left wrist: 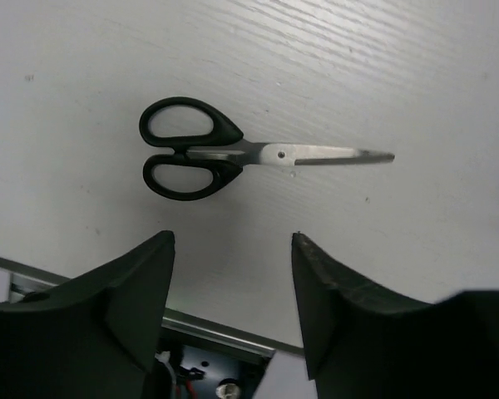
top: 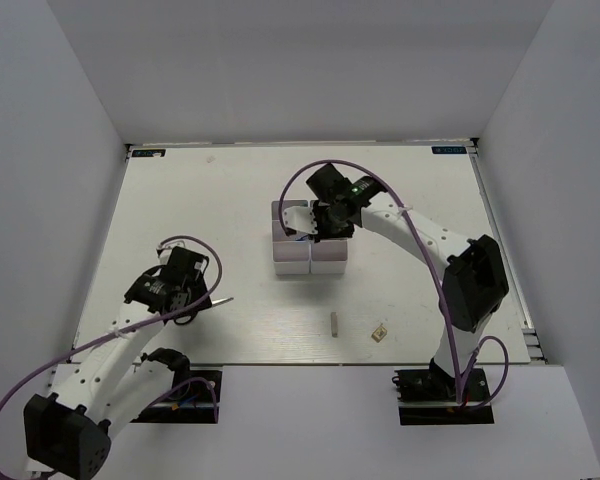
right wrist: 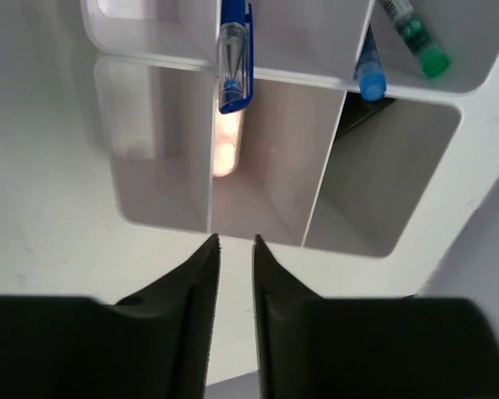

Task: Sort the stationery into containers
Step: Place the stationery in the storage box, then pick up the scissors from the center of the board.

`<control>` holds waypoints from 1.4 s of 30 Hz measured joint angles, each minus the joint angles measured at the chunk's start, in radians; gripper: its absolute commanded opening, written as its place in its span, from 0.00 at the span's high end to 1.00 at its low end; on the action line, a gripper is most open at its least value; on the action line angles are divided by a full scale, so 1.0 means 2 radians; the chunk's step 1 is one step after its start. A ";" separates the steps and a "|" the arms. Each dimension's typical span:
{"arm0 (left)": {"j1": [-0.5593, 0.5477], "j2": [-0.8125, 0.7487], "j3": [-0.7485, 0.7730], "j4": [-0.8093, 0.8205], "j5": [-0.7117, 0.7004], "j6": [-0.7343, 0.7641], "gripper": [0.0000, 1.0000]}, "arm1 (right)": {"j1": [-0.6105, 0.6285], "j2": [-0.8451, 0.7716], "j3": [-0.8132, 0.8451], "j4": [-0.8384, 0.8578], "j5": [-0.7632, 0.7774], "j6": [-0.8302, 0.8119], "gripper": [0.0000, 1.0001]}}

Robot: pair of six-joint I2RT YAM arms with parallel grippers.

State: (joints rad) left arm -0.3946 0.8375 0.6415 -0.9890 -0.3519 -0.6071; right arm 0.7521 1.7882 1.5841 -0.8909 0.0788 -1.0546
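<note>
Scissors (left wrist: pixel 233 156) are lined up ahead of the wide-open, empty left gripper (left wrist: pixel 233 241), seemingly for grasping; the right gripper (right wrist: pixel 235 241), narrowly parted and empty, is held above the tray (right wrist: pixel 299 76).

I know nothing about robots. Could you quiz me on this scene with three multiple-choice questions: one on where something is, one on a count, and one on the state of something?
1. Where are the scissors?
A. Clamped in a pincer, off the table.
B. Flat on the table, just ahead of the left pincer.
C. Standing upright on their tips.

2. How many small loose pieces lie near the table's front edge, between the two arms?
A. None.
B. Five.
C. Two.

3. How is the left pincer?
A. Open and empty.
B. Shut on the scissors.
C. Shut tight with nothing in it.

Answers:
1 B: the left wrist view shows them lying flat beyond the fingers.
2 C: a grey stick and a tan square.
3 A: its fingers stand wide apart with nothing between them.
</note>
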 measured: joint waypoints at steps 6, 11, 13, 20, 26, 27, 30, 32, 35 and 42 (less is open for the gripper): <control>0.080 0.030 0.016 0.001 0.041 0.002 0.83 | -0.008 -0.051 -0.014 -0.004 -0.042 0.066 1.00; 0.151 0.097 0.028 0.019 0.114 0.036 0.81 | -0.016 -0.187 -0.138 0.006 -0.105 0.105 0.66; 0.172 0.113 0.028 0.026 0.134 0.040 0.81 | -0.017 -0.233 -0.202 0.012 -0.124 0.118 0.66; 0.245 0.136 0.017 0.069 0.155 -0.003 0.69 | -0.023 -0.326 -0.343 0.039 -0.162 0.141 0.66; 0.253 0.180 0.014 0.108 0.148 -0.071 0.63 | -0.030 -0.374 -0.389 0.058 -0.187 0.149 0.66; 0.253 0.188 0.014 0.113 0.146 -0.079 0.63 | -0.030 -0.381 -0.395 0.060 -0.190 0.150 0.66; 0.253 0.207 0.014 0.125 0.138 -0.102 0.63 | -0.034 -0.402 -0.410 0.066 -0.198 0.154 0.66; 0.254 0.217 0.014 0.132 0.131 -0.113 0.63 | -0.036 -0.415 -0.418 0.069 -0.202 0.156 0.66; 0.256 0.227 0.014 0.134 0.120 -0.124 0.63 | -0.040 -0.431 -0.429 0.071 -0.206 0.157 0.66; 0.264 0.232 0.009 0.138 0.101 -0.133 0.63 | -0.049 -0.446 -0.437 0.072 -0.212 0.158 0.65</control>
State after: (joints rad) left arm 0.1326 1.3006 0.6601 -0.7139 -0.1490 -0.8734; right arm 0.6544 0.8970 0.7101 -0.7479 -0.3443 -0.7391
